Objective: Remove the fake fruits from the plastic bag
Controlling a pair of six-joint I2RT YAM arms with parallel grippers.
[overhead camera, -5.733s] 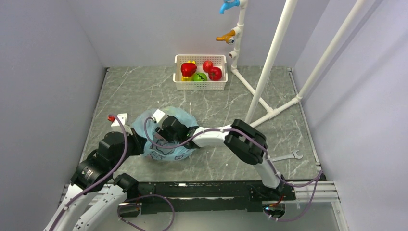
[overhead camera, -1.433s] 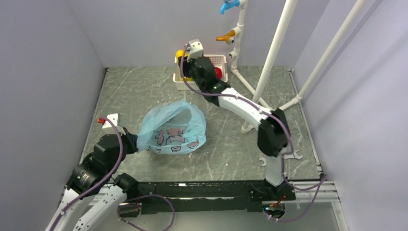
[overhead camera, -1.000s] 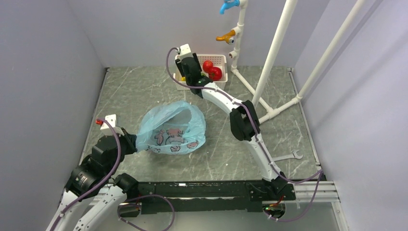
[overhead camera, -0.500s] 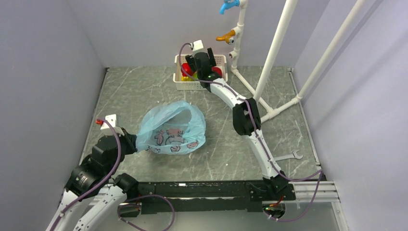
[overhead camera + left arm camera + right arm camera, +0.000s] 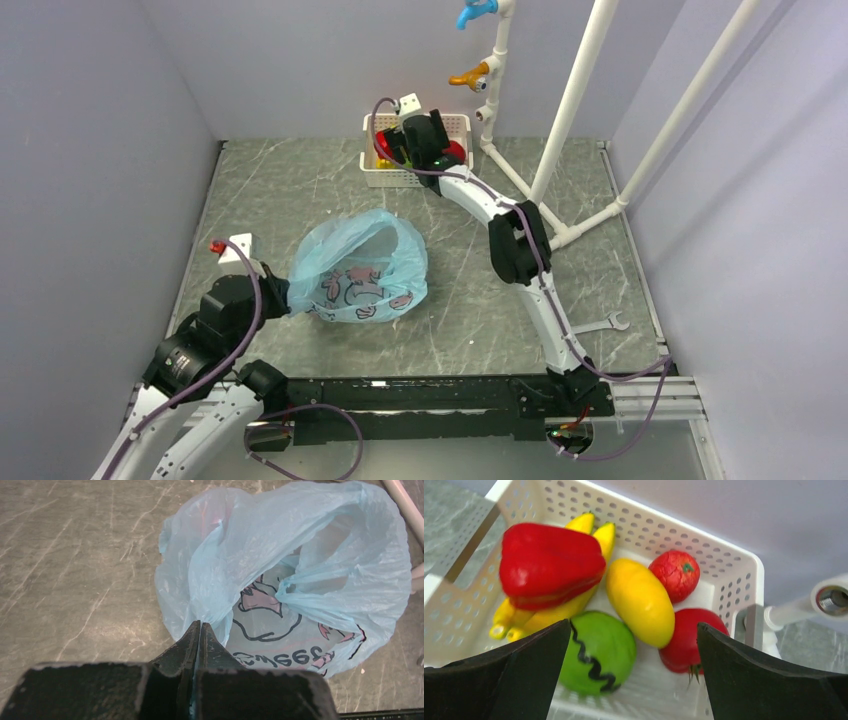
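My left claw (image 5: 200,630) is pinched shut on the rim of the bag (image 5: 320,550), which lies on the table (image 5: 75,555). My right claw (image 5: 631,630) gapes wide, holding nothing, above the basket (image 5: 724,555), where the pepper (image 5: 549,565), yellow fruit (image 5: 640,602) and red fruit (image 5: 674,575) lie.

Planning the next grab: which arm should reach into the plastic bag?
Right, probably. The right gripper hangs open and empty over the basket, while the left gripper is shut on the rim of the plastic bag.
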